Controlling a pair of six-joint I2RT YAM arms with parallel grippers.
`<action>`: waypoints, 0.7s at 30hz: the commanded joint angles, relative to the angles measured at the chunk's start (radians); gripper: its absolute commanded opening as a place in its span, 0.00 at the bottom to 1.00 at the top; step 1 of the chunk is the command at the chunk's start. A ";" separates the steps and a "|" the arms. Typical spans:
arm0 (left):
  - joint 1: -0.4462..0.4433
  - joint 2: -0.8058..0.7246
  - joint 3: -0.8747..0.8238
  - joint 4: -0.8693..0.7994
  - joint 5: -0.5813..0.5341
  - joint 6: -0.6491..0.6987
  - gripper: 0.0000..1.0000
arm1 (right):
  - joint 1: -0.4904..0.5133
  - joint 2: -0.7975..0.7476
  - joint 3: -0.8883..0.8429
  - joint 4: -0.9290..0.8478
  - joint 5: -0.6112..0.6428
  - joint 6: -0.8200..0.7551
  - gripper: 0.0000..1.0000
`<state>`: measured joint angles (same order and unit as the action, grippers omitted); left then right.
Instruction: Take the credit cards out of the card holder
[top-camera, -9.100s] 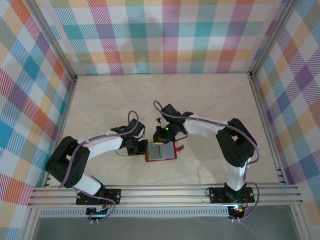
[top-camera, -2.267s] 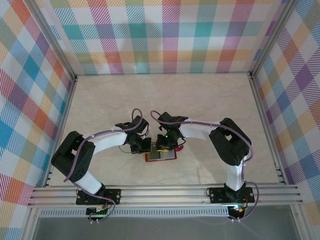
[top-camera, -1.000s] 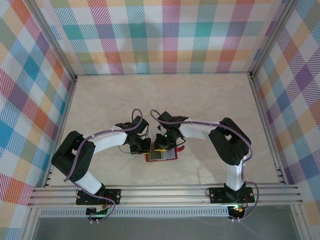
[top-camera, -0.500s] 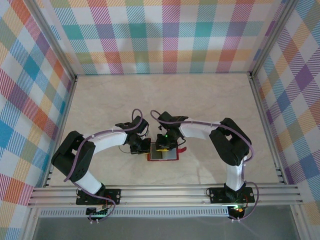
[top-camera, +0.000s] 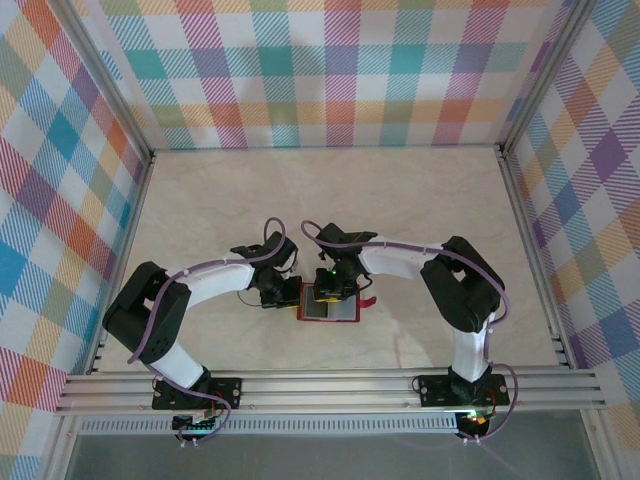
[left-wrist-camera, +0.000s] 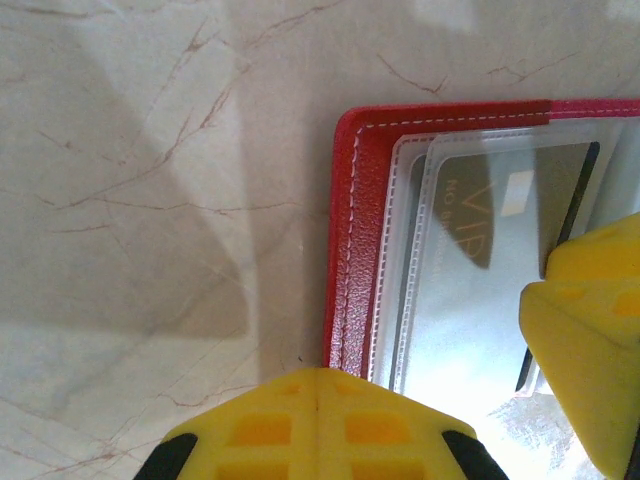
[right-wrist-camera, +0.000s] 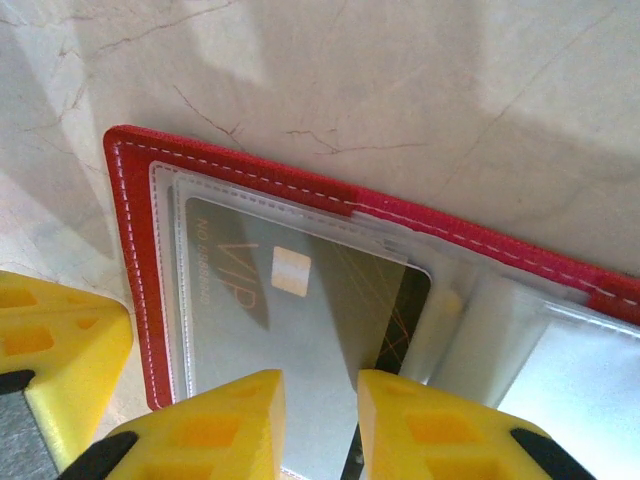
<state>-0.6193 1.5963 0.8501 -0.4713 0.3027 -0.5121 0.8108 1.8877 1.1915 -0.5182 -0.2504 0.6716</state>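
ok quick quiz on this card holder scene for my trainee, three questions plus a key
1. True or false: the card holder lies open on the table.
2. Where is the VIP card? A) loose on the table B) inside a clear pocket of the holder C) lifted in the air
3. Which end effector has its fingers shut at the holder's red edge?

Key
1. True
2. B
3. The left end effector
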 joint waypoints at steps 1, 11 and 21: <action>-0.007 -0.002 0.023 0.000 0.023 -0.001 0.04 | -0.006 -0.015 0.014 -0.034 0.015 -0.015 0.28; -0.006 0.024 0.005 0.065 0.079 -0.029 0.03 | -0.006 -0.026 0.011 -0.025 0.004 -0.008 0.31; -0.007 0.063 0.000 0.014 0.011 -0.009 0.02 | -0.005 -0.030 0.002 -0.039 0.023 -0.004 0.37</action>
<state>-0.6197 1.6394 0.8501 -0.4118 0.3569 -0.5308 0.8108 1.8729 1.1915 -0.5190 -0.2443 0.6724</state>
